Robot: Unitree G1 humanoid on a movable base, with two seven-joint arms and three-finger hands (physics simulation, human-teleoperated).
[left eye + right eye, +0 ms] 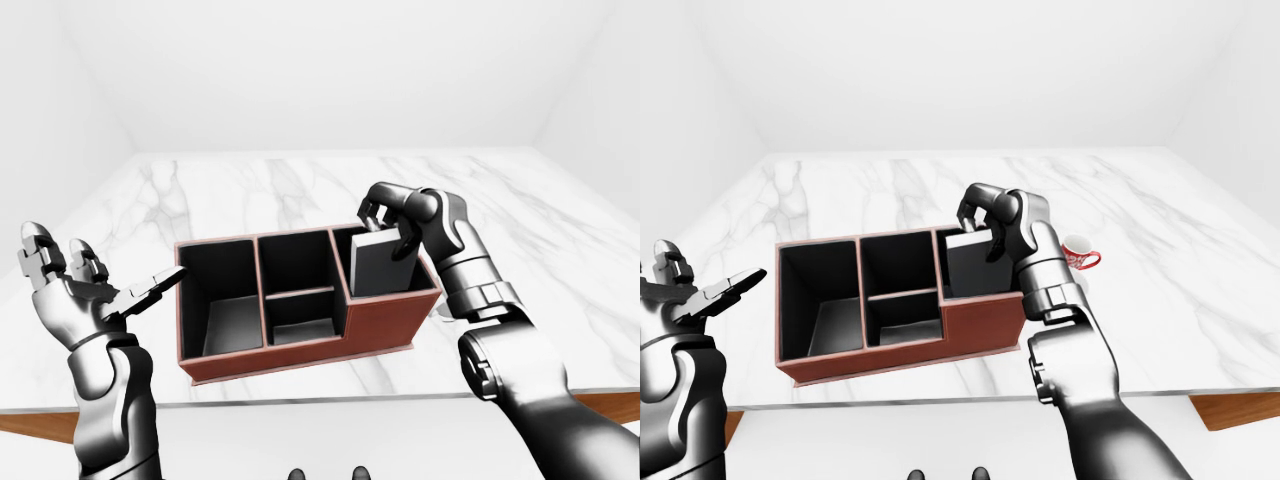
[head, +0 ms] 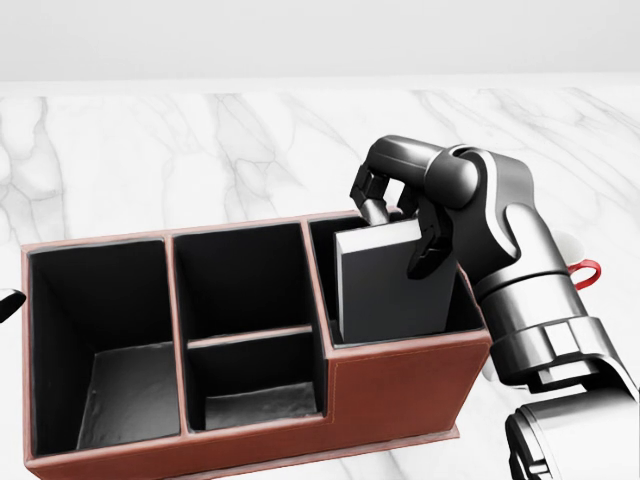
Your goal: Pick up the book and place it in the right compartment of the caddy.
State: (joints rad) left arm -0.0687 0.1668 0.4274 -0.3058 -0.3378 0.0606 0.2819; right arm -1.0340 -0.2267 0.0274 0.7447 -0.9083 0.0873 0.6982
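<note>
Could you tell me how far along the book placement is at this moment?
Pickup is done: the right hand grips the book by its top edge. In hand: the book's lower part sits inside the right compartment of the caddy, slightly tilted. Left: release it and withdraw. The left hand is open, beside the caddy.
</note>
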